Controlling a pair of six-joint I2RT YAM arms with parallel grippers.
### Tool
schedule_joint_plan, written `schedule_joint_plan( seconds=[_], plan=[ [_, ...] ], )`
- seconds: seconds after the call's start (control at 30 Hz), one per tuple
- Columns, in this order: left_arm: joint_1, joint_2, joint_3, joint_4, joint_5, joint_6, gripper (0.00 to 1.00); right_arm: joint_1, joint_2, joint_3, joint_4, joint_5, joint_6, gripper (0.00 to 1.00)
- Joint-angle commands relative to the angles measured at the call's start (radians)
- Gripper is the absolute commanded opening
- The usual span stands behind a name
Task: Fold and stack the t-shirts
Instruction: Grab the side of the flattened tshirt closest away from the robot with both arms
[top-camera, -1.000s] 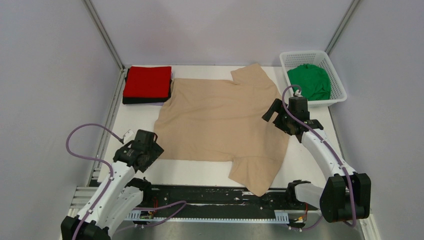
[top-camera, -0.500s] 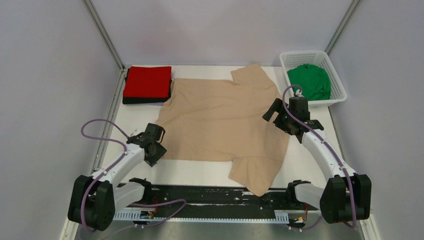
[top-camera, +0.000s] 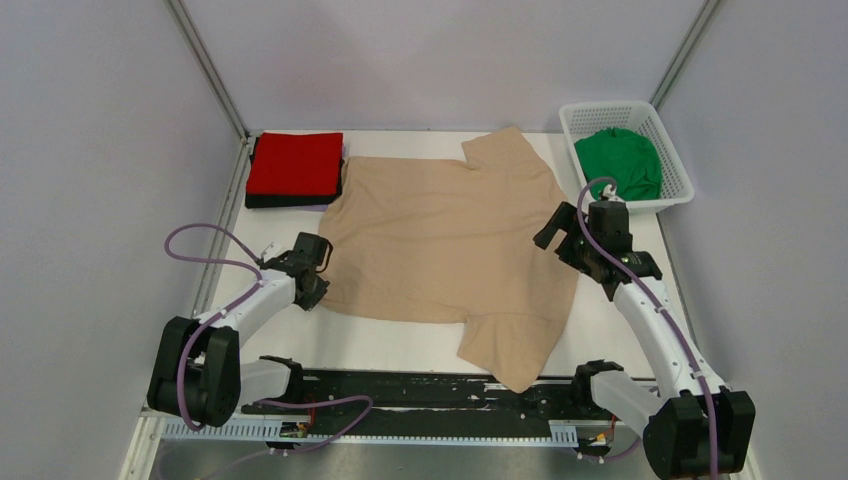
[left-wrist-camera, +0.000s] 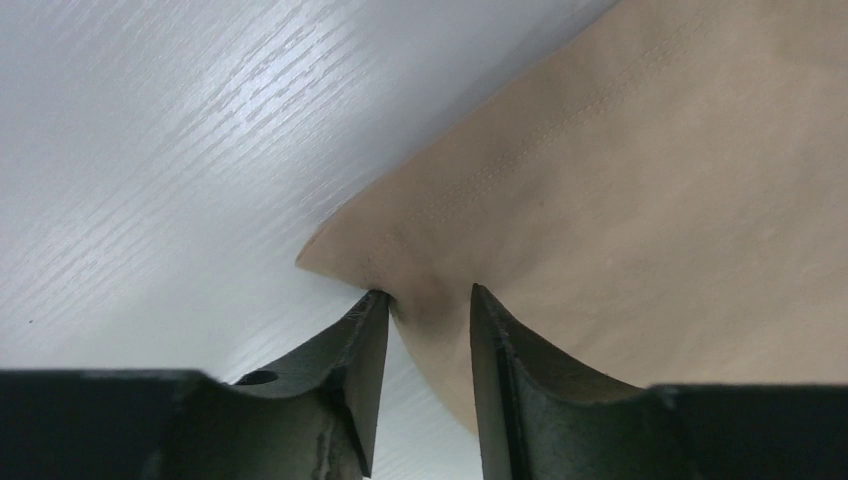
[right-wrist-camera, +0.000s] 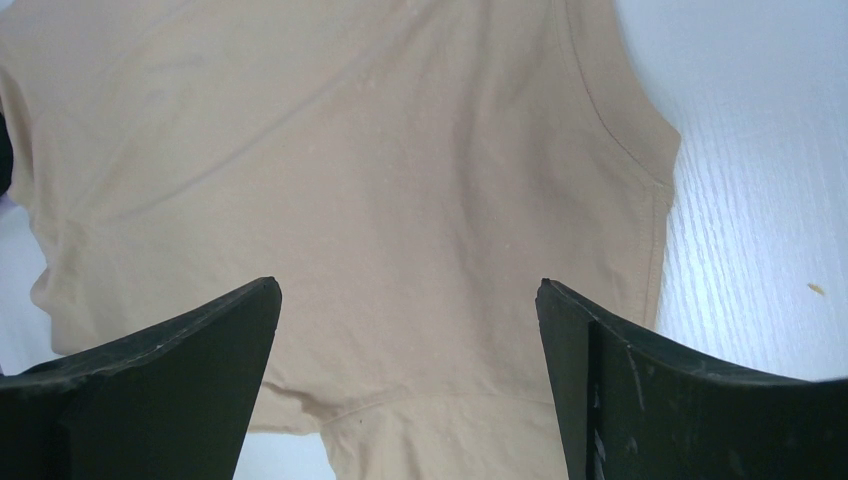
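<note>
Top view: beige-tan short-sleeved cloth t-shirt (top-camera: 445, 240) lies spread flat, centre of white table (top-camera: 400, 345), one sleeve pointing to the far edge, the other to the near edge. Far-left corner: red folded t-shirt (top-camera: 295, 163) stacked on black folded t-shirt (top-camera: 290, 201), only the black one's edges showing. Far right: green t-shirt (top-camera: 620, 162) bunched inside white plastic lattice basket (top-camera: 680, 185). L gripper (top-camera: 316, 288) is low at the beige shirt's near-left hem corner. L wrist cam: gripper (left-wrist-camera: 422, 295) fingers drawn close together, w/ a small pucker of hem corner between the still-closing tips, not yet pinched; the rest of the cloth is flat on the table, stitch line visible along the hem. R gripper (top-camera: 562, 240) is at the shirt's right edge, approx between the two sleeves. R wrist cam: gripper (right-wrist-camera: 408, 285) fingers spread wide, nothing between them, above the cloth and looking down on the shirt body and one sleeve seam; whether the tips touch the fabric, cannot tell. Small tan speck (right-wrist-camera: 817, 289) on the bare table right of the sleeve.
</note>
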Motion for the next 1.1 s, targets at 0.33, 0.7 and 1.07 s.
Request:
schedule_joint_plan(
  seconds=[0.33,0.7,1.07],
  plan=[
    [0.022,0.007,0.010,0.041,0.016,0.058,0.00,0.338,-0.025,0.039,-0.400,-0.079,-0.004,0.90],
    [0.021,-0.043,-0.001,-0.005,0.039,0.069,0.00,0.779,0.127,-0.157,-0.443,-0.151,0.283,0.58],
    [0.022,-0.091,-0.023,-0.008,0.045,0.068,0.00,0.782,0.282,-0.258,-0.256,-0.033,0.432,0.41]
  ],
)
